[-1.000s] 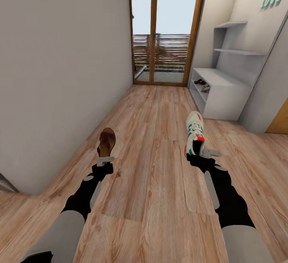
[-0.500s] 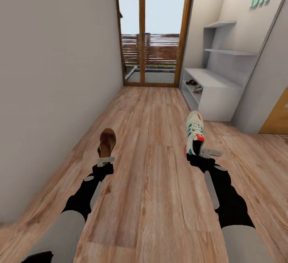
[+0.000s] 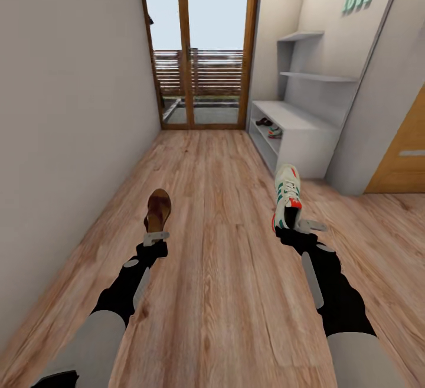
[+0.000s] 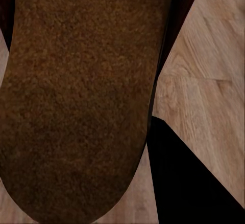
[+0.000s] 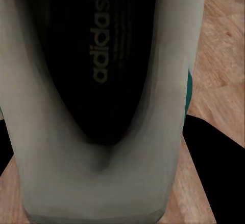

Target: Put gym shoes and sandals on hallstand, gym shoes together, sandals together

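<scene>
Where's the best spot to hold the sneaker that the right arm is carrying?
Probably the heel collar, approached from behind: the gym shoe points toe-away, and the right end effector already pinches its open heel rim, thin enough to clamp.

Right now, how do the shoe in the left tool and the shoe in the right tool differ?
The left tool holds a flat, dark brown sandal; the right tool holds a bulkier white gym shoe with laces, green stripes and red-orange accents. The sandal is open on top, the gym shoe closed with a dark inside. Both are gripped at the heel, toes pointing down the corridor.
</scene>
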Tool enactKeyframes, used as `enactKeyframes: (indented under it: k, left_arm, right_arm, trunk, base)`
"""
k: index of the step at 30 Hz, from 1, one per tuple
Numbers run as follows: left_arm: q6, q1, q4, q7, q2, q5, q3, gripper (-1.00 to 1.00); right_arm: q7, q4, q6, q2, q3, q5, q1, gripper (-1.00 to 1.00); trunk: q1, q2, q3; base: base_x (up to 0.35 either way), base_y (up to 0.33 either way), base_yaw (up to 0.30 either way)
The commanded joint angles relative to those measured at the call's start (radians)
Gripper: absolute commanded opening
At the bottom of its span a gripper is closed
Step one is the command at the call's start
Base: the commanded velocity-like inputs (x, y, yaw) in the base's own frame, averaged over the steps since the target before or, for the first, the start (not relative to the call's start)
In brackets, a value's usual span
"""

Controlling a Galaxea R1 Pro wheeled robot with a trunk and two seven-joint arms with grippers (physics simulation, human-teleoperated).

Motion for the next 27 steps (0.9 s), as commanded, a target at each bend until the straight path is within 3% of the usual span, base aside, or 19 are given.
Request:
enactKeyframes:
  k: [1,27]
  left_arm:
    - [0.005,0.000,-0.002,-0.006,-0.001,-0.013,0.006,-1.00]
    - [0.005,-0.001,-0.002,-0.006,-0.001,-0.013,0.006,-1.00]
  right_arm:
    - [-0.006,-0.002,0.005,0.001,-0.001,-0.008,-0.001,-1.00]
    - [-0.004,0.001,0.004,0.001,0.000,-0.007,-0.001,-1.00]
  trunk:
    - [0.000,0.000,-0.001]
    - [0.000,0.000,0.005]
  base:
    - [0.324,0.177,-0.019]
    - [0.323,0.155,-0.039]
